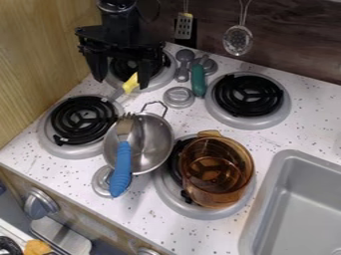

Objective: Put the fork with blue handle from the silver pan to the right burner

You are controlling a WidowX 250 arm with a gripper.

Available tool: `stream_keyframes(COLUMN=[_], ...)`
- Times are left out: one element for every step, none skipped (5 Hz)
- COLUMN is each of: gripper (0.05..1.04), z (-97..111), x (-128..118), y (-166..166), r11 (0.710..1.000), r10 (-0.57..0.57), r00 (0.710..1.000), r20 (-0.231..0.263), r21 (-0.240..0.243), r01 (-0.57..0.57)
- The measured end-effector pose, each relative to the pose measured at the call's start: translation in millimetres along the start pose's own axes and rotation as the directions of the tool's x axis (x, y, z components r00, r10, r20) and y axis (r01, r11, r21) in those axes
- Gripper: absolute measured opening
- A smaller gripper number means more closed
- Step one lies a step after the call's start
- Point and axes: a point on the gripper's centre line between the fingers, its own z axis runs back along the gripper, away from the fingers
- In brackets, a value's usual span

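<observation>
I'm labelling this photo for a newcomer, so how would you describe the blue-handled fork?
On the white speckled counter, find the silver pan between the left front burner and the amber pot. The fork lies across it, tines inside, handle past the rim; only its handle is blue.

And here we are at a speckled white countertop (294, 134) with a grey sink (289, 199) set in at right, a dark wood-grain wall (293, 40) behind and a pale wooden panel (40, 55) rising at left.
</observation>
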Motion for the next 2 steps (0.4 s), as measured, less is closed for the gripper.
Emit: stream_keyframes(gripper=[0.999,0.999], z=[-6.2,-14.0], x=[-3.6,-14.3], y=[-1.2,-3.6], r11=[1.000,1.000], r10=[-0.003,-0.014], r00=[1.000,0.998], r20=[-0.024,-0.054], r21=[0.001,-0.019], r01=[0.003,0.013])
